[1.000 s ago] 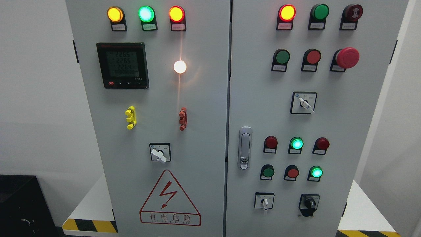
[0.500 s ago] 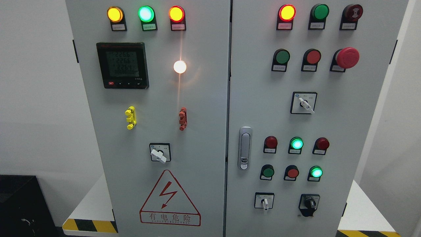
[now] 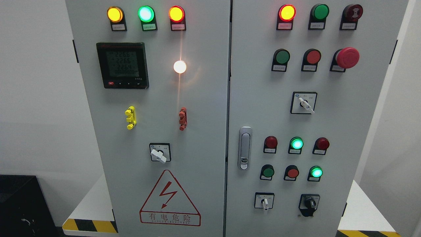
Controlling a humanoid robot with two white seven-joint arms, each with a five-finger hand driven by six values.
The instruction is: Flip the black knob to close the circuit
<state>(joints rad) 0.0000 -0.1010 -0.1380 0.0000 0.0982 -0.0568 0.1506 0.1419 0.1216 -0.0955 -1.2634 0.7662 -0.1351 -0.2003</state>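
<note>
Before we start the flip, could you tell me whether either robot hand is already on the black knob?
No, the black knob at the lower right of the right door stands alone, with no hand or arm anywhere in view.

Head view: neither arm nor hand in frame. Nothing of the robot's body shows before the black knob (image 3: 309, 203); pose and finger state unobservable.

An industrial electrical room: grey control cabinet (image 3: 184, 98) with indicator lamps (image 3: 146, 13), hazard-striped floor (image 3: 88, 225)
</note>
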